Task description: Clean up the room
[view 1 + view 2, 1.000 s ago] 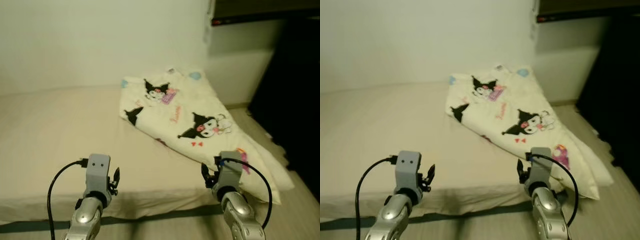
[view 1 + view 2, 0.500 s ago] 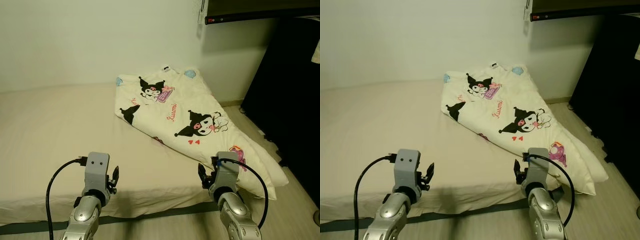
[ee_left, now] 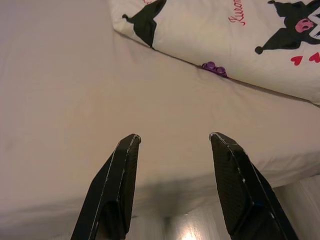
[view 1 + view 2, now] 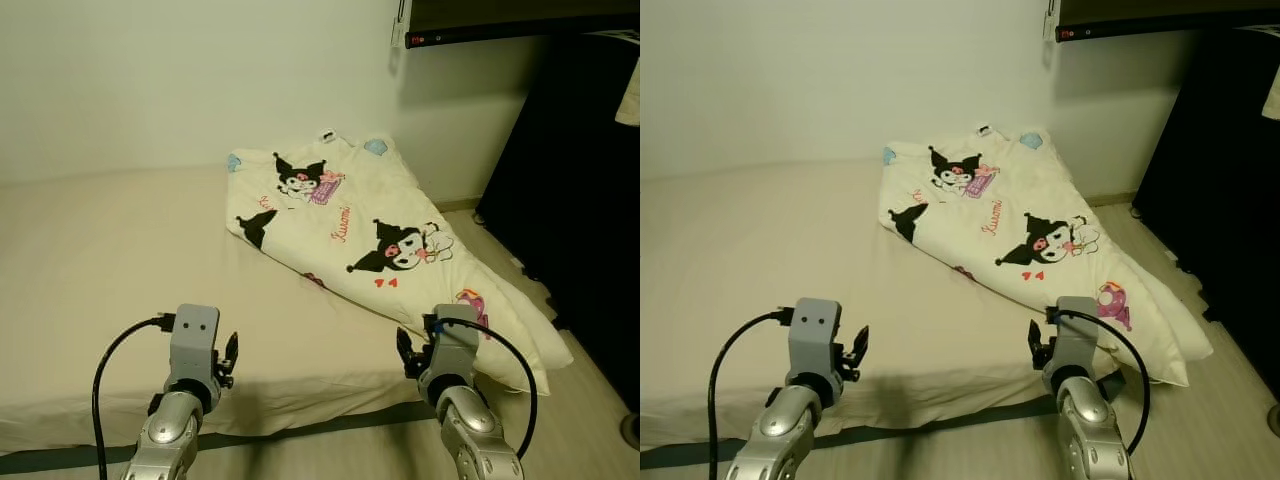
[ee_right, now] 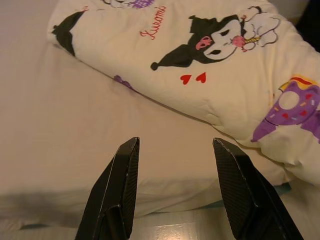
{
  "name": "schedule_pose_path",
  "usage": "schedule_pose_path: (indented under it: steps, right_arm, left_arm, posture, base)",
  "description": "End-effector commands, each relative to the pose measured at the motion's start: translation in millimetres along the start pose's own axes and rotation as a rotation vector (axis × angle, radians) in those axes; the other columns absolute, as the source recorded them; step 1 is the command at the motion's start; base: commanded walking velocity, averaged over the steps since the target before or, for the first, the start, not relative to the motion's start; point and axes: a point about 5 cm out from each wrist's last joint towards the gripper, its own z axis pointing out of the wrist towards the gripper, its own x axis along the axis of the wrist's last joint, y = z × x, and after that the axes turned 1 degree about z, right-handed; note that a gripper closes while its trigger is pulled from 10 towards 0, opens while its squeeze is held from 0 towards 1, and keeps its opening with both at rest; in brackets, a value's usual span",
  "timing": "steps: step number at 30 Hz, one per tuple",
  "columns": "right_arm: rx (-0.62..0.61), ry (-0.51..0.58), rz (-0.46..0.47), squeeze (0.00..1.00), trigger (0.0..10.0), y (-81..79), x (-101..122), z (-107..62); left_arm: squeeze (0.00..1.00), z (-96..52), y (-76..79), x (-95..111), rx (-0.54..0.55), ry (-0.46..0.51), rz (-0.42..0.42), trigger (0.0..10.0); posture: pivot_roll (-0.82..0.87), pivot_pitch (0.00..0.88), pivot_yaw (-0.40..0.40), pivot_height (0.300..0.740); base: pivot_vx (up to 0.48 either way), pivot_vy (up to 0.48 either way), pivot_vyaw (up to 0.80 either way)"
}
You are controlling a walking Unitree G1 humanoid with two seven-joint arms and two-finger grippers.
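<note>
- Low bed point(image 4: 110, 260) with a plain beige sheet runs along the pale wall point(image 4: 180, 80); its near edge faces the robot.
- Cream comforter point(image 4: 380, 240) printed with black cartoon characters, red hearts and pink script lies bunched on the bed's right end. Its far corner sits near the wall; its near-right end spills over the bed's right edge toward the wood floor point(image 4: 590, 400).
- One purple-printed patch shows at the comforter's overhanging end, near the right gripper.
- Left gripper point(image 3: 172, 142) is held over the bed's near edge, well apart from the comforter; fingers point(image 3: 117, 175) spread, nothing between them.
- Right gripper point(image 5: 175, 147) is held over the near edge toward the bed's right end, the comforter's lower fold just beyond its tips; fingers point(image 5: 237, 185) parted and empty.
- In the head views both silver arms reach up from below, each with a black cable looping off the wrist.
- Dark cabinet point(image 4: 580, 200) stands right of the bed, across the strip of floor.
- Dark shelf point(image 4: 500, 20) with a small red light hangs high on the wall above the comforter.
</note>
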Motion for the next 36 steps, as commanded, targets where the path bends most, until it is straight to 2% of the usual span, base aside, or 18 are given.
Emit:
schedule_pose_path:
  steps: [1, 19, 36]
  right_arm:
    - [-0.007, -0.022, 0.005, 0.00, 10.0, 1.9, -5.1, -2.8]
    - [0.020, -0.030, -0.019, 0.00, 10.0, -0.9, -5.9, -4.1]
    - [0.044, -0.033, -0.033, 0.00, 10.0, -3.4, -5.5, -4.7]
  left_arm:
    - [0.00, -3.3, -0.6, -5.5, 0.004, -0.022, 0.004, 10.0]
    - [0.00, -5.7, -1.4, -8.0, 0.007, -0.031, 0.006, 10.0]
    - [0.00, -7.3, -2.6, -9.4, 0.013, -0.035, 0.007, 10.0]
  posture:
    - [-0.04, 0.144, 0.063, 0.733]
    - [-0.04, 0.140, 0.063, 0.733]
    - [-0.04, 0.141, 0.058, 0.733]
  base:
    - [0.000, -0.439, 0.00]
    - [0.000, -0.440, 0.00]
    - [0.000, -0.440, 0.76]
